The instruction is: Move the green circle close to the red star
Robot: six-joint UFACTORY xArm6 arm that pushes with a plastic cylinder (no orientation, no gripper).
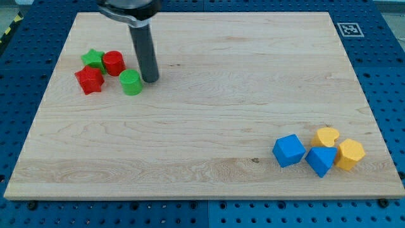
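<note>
The green circle [131, 82] lies at the view's upper left of the wooden board [209, 107]. The red star [89, 80] lies to its left, a small gap apart. A red cylinder-like block [113, 63] and a green star [93, 59] sit just above them, close together. My tip [150, 80] stands on the board right beside the green circle, on its right side, touching or nearly touching it.
At the view's lower right lie a blue cube [288, 150], a blue block [321, 159], a yellow heart [326, 136] and a yellow hexagon-like block [350, 154]. A fiducial tag [348, 29] marks the board's top right corner.
</note>
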